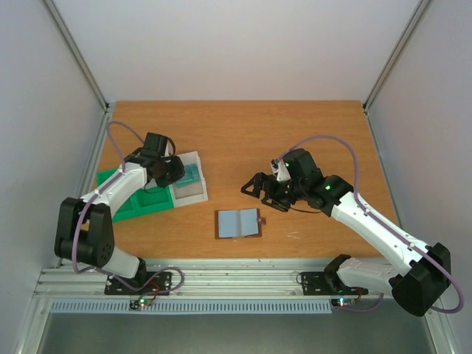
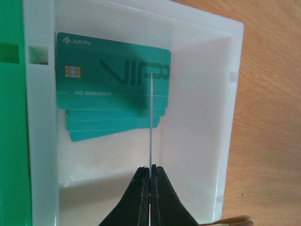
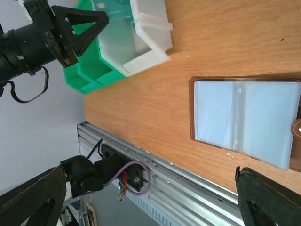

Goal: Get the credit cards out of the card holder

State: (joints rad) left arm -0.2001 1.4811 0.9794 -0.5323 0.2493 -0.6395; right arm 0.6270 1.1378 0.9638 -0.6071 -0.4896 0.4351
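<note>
Left end effector (image 2: 150, 172) pinching upright card (image 2: 151, 122), over tray (image 2: 202, 141)

surface: wooden table (image 1: 310, 133) | on it: open card holder (image 1: 238, 223), compartment tray (image 1: 158, 193)

Even, soft white light fills all three views, bright without harsh contrast. From overhead, the wooden table (image 1: 243, 133) is evenly lit, and the arms cast only faint, short shadows beside them. The pale walls look slightly washed out toward the top. In the left wrist view, the white bin (image 2: 197, 94) looks a muted greyish white, its walls easy to separate, and the print on the teal card (image 2: 113, 70) stays sharp; the dark fingertips (image 2: 141, 197) at the bottom edge are soft. In the right wrist view, the plastic sleeves of the open wallet (image 3: 244, 117) carry a mild sheen, and the near black fingers (image 3: 268, 197) are underexposed.
</note>
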